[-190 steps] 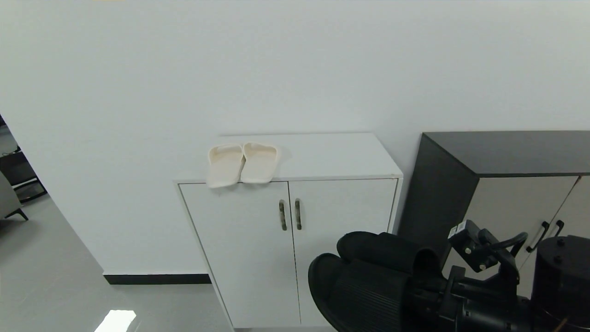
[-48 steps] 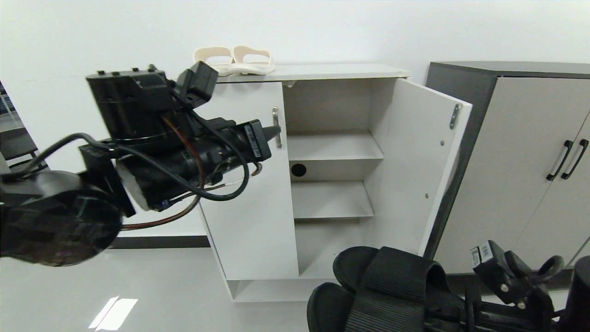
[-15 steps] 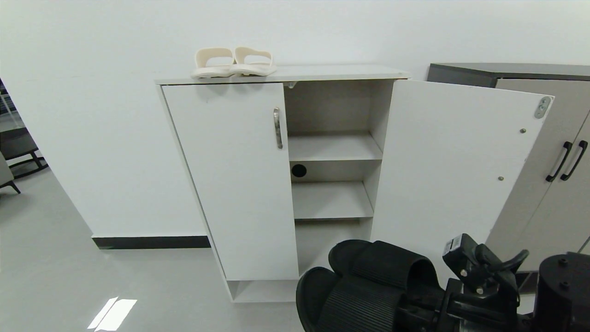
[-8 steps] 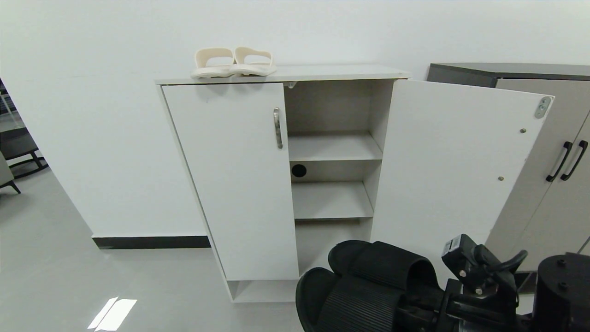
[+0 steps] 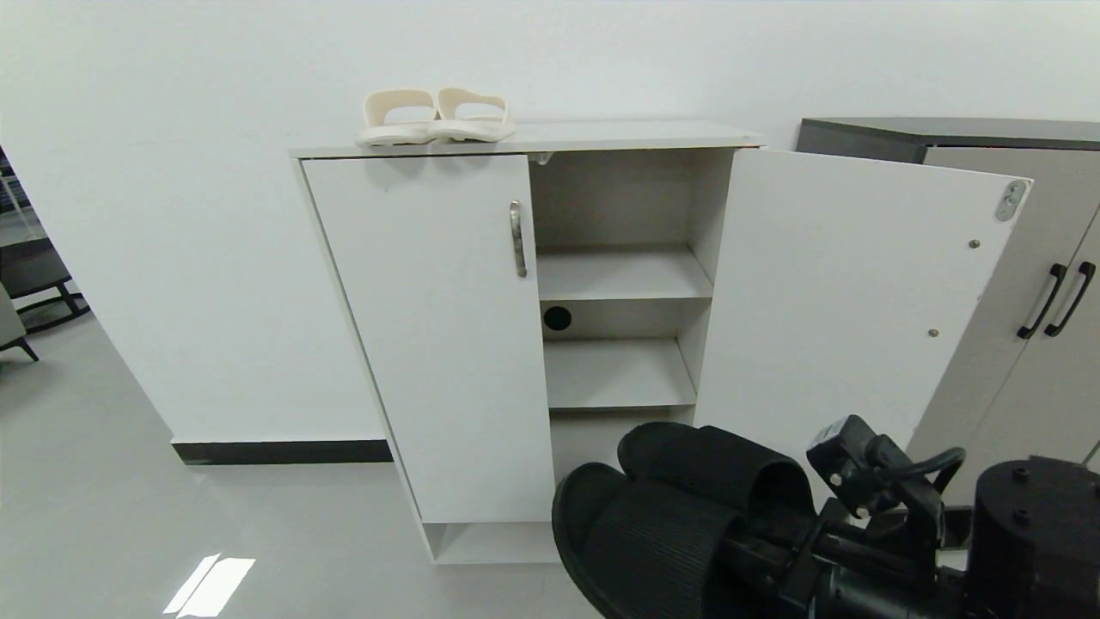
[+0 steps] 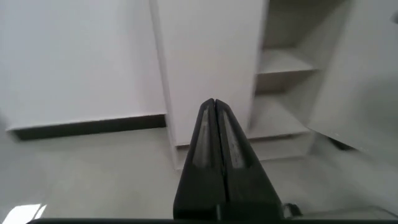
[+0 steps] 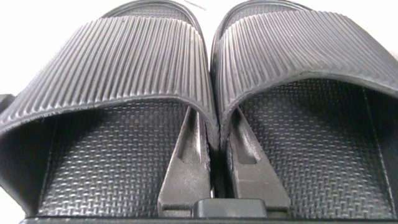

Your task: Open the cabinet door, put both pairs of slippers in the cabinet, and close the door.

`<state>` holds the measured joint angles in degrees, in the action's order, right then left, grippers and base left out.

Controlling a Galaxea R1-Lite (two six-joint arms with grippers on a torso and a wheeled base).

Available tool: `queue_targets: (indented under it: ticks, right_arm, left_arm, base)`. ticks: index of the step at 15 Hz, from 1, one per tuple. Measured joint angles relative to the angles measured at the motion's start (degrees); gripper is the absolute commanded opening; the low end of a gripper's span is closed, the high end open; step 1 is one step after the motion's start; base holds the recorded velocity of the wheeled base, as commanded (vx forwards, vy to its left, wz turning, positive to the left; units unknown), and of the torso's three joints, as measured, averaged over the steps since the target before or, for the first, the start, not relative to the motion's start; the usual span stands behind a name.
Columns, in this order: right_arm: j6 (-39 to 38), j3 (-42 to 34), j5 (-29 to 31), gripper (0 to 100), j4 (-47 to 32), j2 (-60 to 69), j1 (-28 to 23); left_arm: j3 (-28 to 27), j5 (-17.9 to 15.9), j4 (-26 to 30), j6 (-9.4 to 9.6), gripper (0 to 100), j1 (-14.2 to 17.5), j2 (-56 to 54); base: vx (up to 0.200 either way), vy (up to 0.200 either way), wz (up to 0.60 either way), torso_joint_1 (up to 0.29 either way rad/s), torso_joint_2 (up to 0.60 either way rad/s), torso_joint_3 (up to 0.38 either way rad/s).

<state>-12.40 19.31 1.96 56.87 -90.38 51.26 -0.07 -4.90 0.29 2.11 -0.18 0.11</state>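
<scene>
The white cabinet [image 5: 430, 344] has its right door [image 5: 842, 301] swung wide, showing bare shelves [image 5: 619, 275]; the left door is closed. A cream pair of slippers [image 5: 436, 117] lies on the cabinet top at the left. A black pair of slippers [image 5: 670, 516] hangs low in front of the open half, held side by side by my right gripper [image 7: 214, 140], whose fingers pinch their two inner edges together. My left gripper [image 6: 215, 124] is shut with nothing in it, low before the cabinet's closed left door [image 6: 208, 56].
A dark cabinet [image 5: 1014, 284] with grey doors and black handles stands close on the right, just behind the open door. Bare grey floor [image 5: 129, 516] spreads to the left, with a chair at the far left edge.
Over the longer span the right door was opened and the left arm drew back out of the head view. In the last second the black slippers moved slightly toward the cabinet.
</scene>
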Motion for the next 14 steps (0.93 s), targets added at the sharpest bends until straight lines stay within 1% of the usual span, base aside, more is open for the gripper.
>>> queue_targets:
  ticks: [1,2,4,5,6,7,8,9,11,13,14]
  right_arm:
    - [-0.13,0.78,2.66,0,0.15,-1.54,0.13]
    - [-0.21,1.08,3.84,0,0.99,-2.76,0.26]
    - [-0.18,1.27,4.27,0,1.93,-4.13,1.38]
    - [-0.18,1.27,4.27,0,2.0,-4.51,1.71]
    - [-0.22,1.58,4.3,0,1.97,-5.12,1.77]
    - [-0.95,2.57,4.41,0,2.0,-6.21,1.88]
    - [-2.1,3.73,5.23,0,2.0,-7.52,1.99]
    - [-3.94,5.46,7.56,0,2.0,-9.59,2.12]
    - [-6.97,9.79,13.19,0,1.95,-14.67,2.51]
    - [-8.64,14.81,17.91,0,1.13,-20.15,2.84]
    - [-9.87,17.35,20.31,0,-0.27,-22.66,2.88]
  left_arm:
    - [0.0,-0.71,0.02,-0.3,0,0.0,-0.01]
    - [-0.02,-0.9,0.09,-0.41,0,0.0,0.13]
    - [-0.02,-0.95,0.13,-0.33,0,-0.45,0.94]
    - [-0.02,-0.67,0.11,-0.22,0,-0.44,0.94]
    - [-0.02,0.8,0.06,-0.17,0,-0.3,0.57]
    - [0.02,2.47,0.02,-0.72,0,-0.15,0.4]
    - [0.05,2.8,-0.02,-2.13,0,-0.09,0.33]
    - [0.05,3.07,-0.11,-4.02,0,-0.04,0.27]
    - [0.05,3.1,-0.18,-3.39,0,0.0,0.2]
    - [0.05,2.56,-0.2,-1.46,0,0.0,0.18]
    - [0.05,2.04,-0.2,-1.22,0,0.0,0.18]
  base:
    - [0.0,0.0,0.0,0.0,0.0,0.0]
    - [0.0,0.0,0.0,0.0,0.0,0.0]
    - [0.0,0.0,0.0,0.0,0.0,0.0]
    - [0.0,0.0,0.0,0.0,0.0,0.0]
    - [0.0,0.0,0.0,0.0,0.0,0.0]
    - [0.0,0.0,0.0,0.0,0.0,0.0]
    - [0.0,0.0,0.0,0.0,0.0,0.0]
    - [0.0,0.0,0.0,0.0,0.0,0.0]
    - [0.0,0.0,0.0,0.0,0.0,0.0]
    - [0.0,0.0,0.0,0.0,0.0,0.0]
    - [0.0,0.0,0.0,0.0,0.0,0.0]
